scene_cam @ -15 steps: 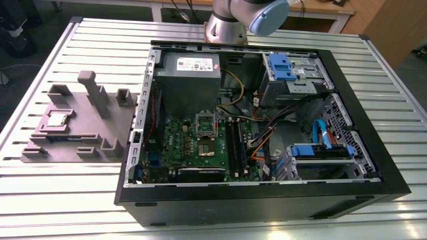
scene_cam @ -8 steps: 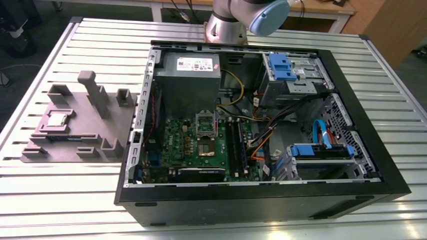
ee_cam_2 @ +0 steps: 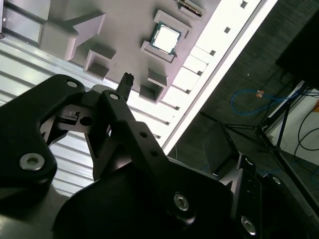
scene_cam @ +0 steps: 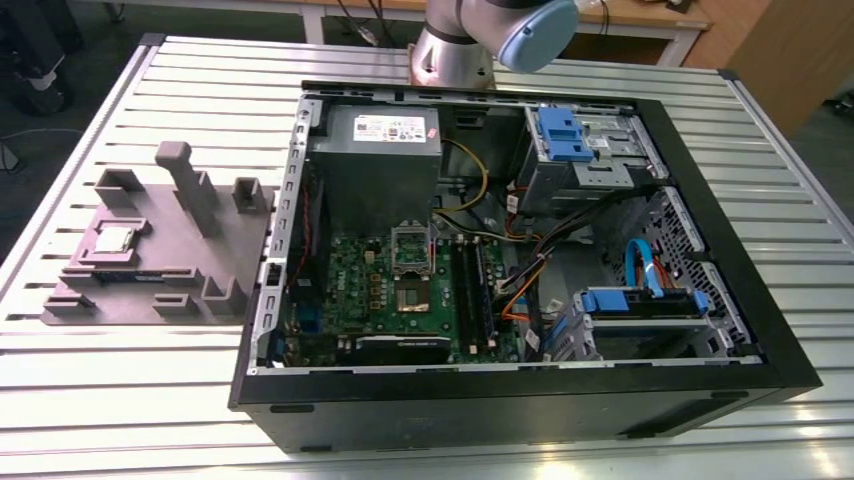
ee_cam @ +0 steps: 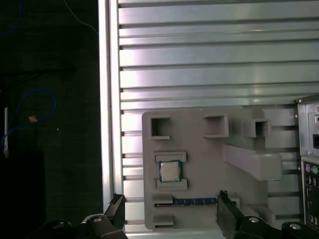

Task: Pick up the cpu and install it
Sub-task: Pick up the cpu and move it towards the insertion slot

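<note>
Fingers (ee_cam: 227, 211) of the gripper (ee_cam: 169, 213) stand wide apart in the first wrist view, with nothing between them and nothing touching them; they hang well above the grey fixture (ee_cam: 209, 164). The cpu (ee_cam: 170, 171) lies flat, shiny top up, in a shallow square pocket of that fixture, framed by two low raised lips, and is apart from both fingertips. In the second wrist view the cpu (ee_cam_2: 165, 38) sits in the same pocket, well beyond the one slim fingertip (ee_cam_2: 126, 79). In the exterior view the fixture (scene_cam: 200, 250) rests on the slatted metal table (scene_cam: 120, 390), and the cpu (scene_cam: 114, 238) is on the side of the fixture away from the open computer case (scene_cam: 747, 330), which stands just beside the fixture on the exterior view's right.
</note>
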